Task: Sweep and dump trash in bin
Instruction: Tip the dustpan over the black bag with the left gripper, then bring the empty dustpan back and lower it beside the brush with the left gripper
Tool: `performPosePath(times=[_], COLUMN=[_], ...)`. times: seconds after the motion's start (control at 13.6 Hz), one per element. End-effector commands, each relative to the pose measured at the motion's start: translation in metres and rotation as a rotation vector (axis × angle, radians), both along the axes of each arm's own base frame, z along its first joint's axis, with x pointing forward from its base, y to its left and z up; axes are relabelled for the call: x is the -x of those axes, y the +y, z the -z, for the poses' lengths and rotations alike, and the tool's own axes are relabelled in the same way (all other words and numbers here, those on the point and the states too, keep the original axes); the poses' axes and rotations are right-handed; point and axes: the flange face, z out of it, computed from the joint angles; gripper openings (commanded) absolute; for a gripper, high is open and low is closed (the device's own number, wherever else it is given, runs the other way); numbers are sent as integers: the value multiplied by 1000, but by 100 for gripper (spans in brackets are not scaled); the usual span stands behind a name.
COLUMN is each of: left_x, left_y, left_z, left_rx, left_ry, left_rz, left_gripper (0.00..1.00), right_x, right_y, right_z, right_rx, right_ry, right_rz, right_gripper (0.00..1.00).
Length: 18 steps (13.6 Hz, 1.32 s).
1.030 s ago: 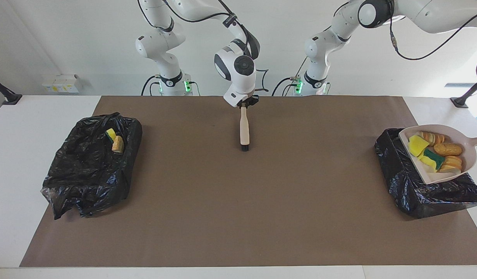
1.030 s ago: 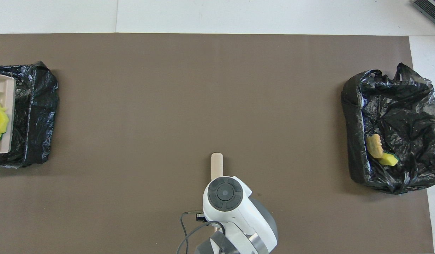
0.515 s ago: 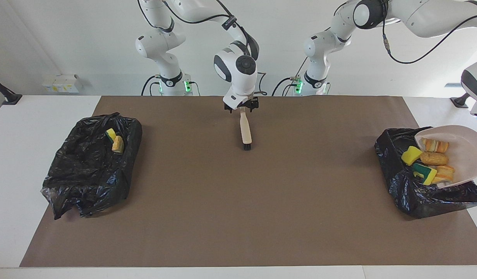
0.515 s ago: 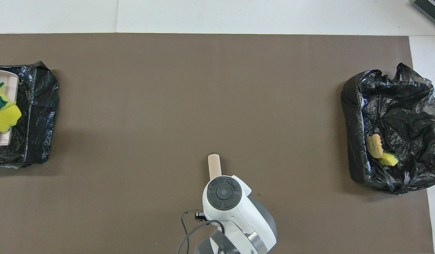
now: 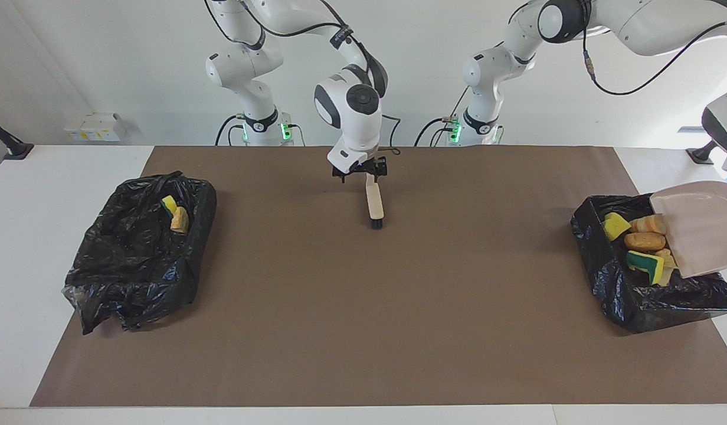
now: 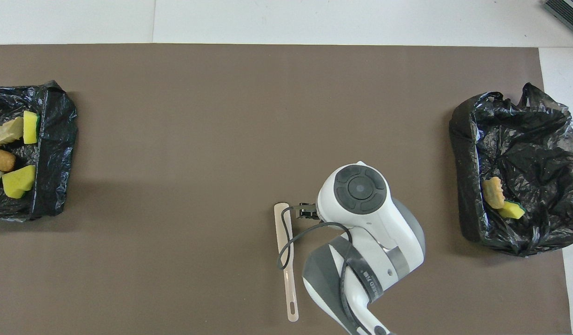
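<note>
A spare bin [image 5: 133, 260] sits at the desk's edge by the right arm's end, with two scraps [image 5: 176, 215] in it. Midway along the robots' edge, the right end effector [image 5: 363, 169] hangs released and empty just above the brush [image 5: 374, 203], which lies flat on the desk [image 5: 363, 330].

At the left arm's end, the dustpan [image 5: 703, 236] is tipped steeply over the bin [image 5: 635, 295]. The trash [image 5: 638, 242] lies in the bin, some pieces right at the pan's lip. The left end effector is out of view. It is clenched, and I judge it grips the dustpan's handle.

The step in hand is the dump, and it looks nearly done. The next move calls for a last tilt to clear any scraps left on the lip. The pan should then be lifted clear without snagging the bag.
</note>
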Motion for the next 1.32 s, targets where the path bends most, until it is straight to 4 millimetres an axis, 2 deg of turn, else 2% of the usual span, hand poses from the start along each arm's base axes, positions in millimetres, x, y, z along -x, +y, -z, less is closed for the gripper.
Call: performPosePath(times=[0.0, 0.15, 0.29, 0.52, 0.66, 0.74, 0.88, 1.03, 1.18, 1.25], left_x=[14, 12, 9, 6, 4, 4, 4, 6, 5, 4], left_y=[-22, -45, -76, -107, -132, -139, -167, -187, -208, -224], left_z=[-25, -26, -18, -3, 9, 17, 36, 49, 60, 67], left_rx=[-50, 11, 161, 357, 493, 572, 674, 738, 778, 793], left_ry=[-36, -51, -68, -84, -87, -98, -109, -154, -163, -215], left_rz=[20, 18, -2, -20, -24, -45, -77, -153, -209, -281], left_gripper=[0, 0, 0, 0, 0, 0, 0, 0, 0, 0], right_x=[-37, -54, -65, -79, -75, -69, -60, -54, -50, -46], right_y=[-50, -86, -112, -165, -196, -207, -226, -238, -249, -257], right_z=[-25, -36, -52, -98, -124, -136, -158, -184, -219, -230], right_rx=[3, 0, 58, 91, 90, 65, 6, 7, 9, 13], right_ry=[-51, -65, -75, -82, -91, -91, -104, -108, -89, -69], right_rz=[-29, -58, -50, -5, -1, 28, 87, 89, 69, 65], right_gripper=[100, 100, 100, 100, 100, 100, 100, 100, 100, 100])
